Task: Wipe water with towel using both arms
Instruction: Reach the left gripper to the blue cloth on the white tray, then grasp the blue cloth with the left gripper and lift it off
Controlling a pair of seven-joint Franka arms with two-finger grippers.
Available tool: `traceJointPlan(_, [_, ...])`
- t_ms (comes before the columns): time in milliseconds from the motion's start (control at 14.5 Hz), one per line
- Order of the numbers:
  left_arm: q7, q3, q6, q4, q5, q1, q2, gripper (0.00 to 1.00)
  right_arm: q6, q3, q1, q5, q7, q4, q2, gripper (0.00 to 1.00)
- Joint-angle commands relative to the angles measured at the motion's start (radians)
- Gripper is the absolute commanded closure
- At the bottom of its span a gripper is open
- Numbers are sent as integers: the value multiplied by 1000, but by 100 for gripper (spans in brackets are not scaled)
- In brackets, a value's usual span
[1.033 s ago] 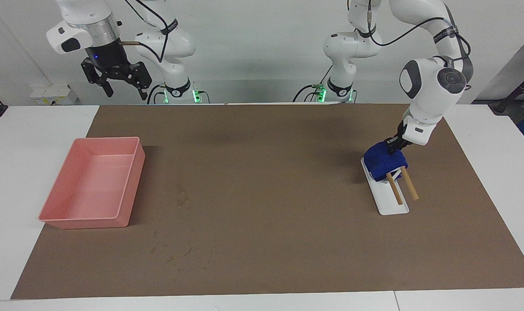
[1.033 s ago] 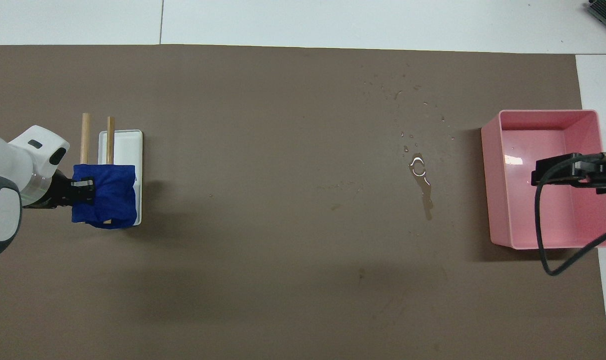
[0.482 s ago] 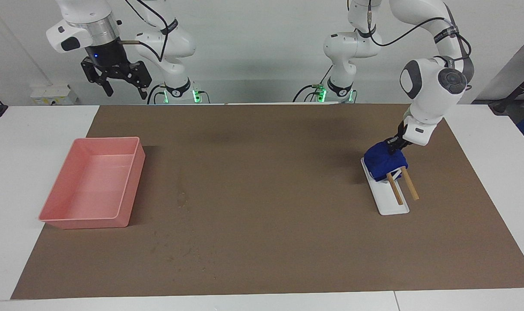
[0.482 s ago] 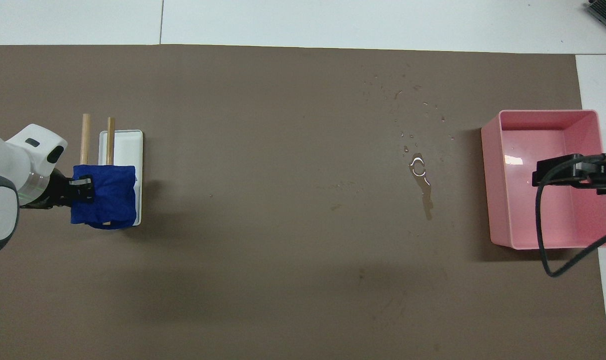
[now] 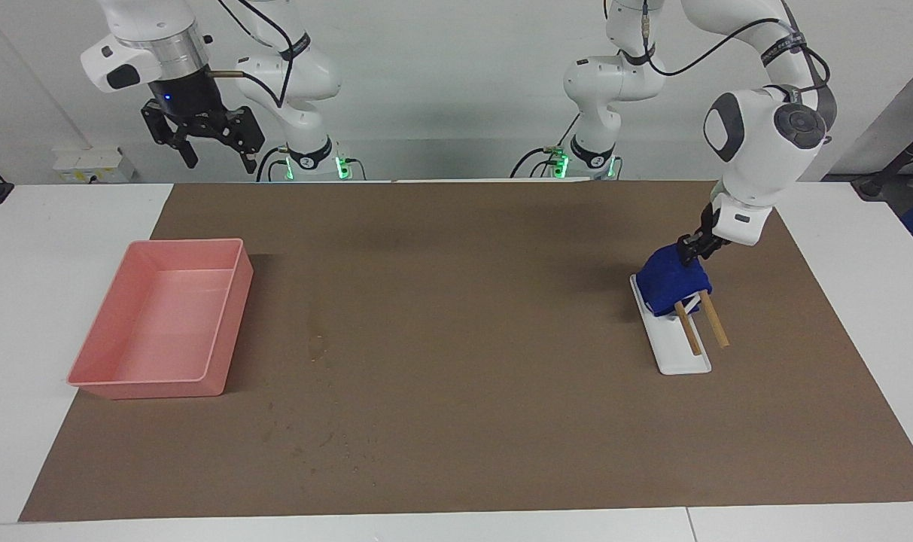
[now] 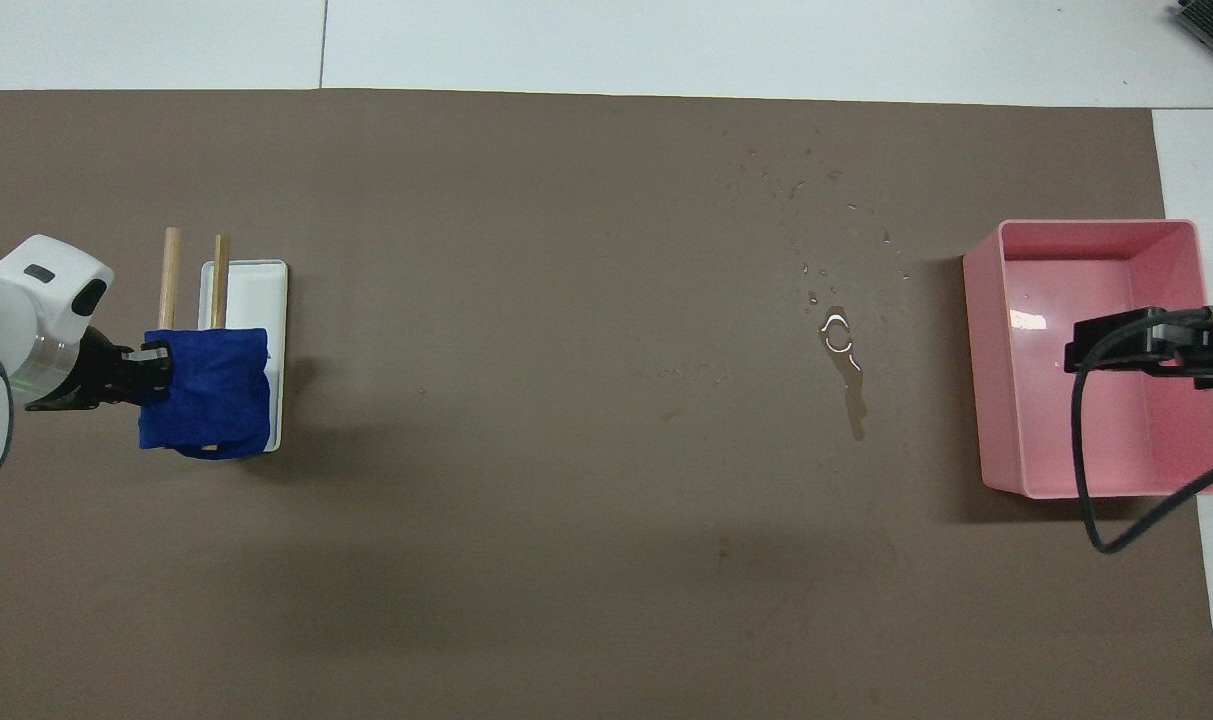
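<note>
The left gripper (image 5: pixel 689 252) has its jaws part open at the upper edge of the blue towel (image 5: pixel 671 280), which is draped over a small rack of two wooden rods (image 5: pixel 701 324) on a white base (image 5: pixel 686 361), toward the left arm's end of the brown mat (image 5: pixel 456 421). The right gripper (image 5: pixel 204 143) hangs high with its jaws apart, that arm waiting at its own end, above the pink tray (image 5: pixel 230 331), which sits near the mat's border. Between tray and rack the mat lies bare and wide.

From overhead, the left gripper (image 6: pixel 151 368) meets the towel (image 6: pixel 211 385) at its side edge; the rods (image 6: pixel 171 275) stick out past it, away from the robots. A puddle (image 6: pixel 846 375) with scattered drops lies beside the tray (image 6: pixel 996 400), well apart from the towel. The right gripper (image 6: pixel 1141 345) shows over the tray.
</note>
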State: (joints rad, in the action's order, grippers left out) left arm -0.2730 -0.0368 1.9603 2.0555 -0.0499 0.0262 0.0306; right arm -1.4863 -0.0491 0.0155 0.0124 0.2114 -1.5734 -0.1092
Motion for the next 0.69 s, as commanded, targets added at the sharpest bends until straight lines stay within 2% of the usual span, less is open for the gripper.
traceJointPlan(0, [-14,-8,8,15,-11,14,11,0,9,-3,-8,4,-17,-17,-12,0])
traceJointPlan(344, [-14,-8,46,51,-11,20,22,0,12,-3,-8,4,-9,-26,-15,0])
traceJointPlan(413, [-15,-9,46,52,-11,21,22,12,12,-3,-8,4,-7,-31,-17,0])
traceJointPlan(620, [-22,-9,49,58,-11,21,25,31,11,-3,-6,4,-9,-37,-23,0])
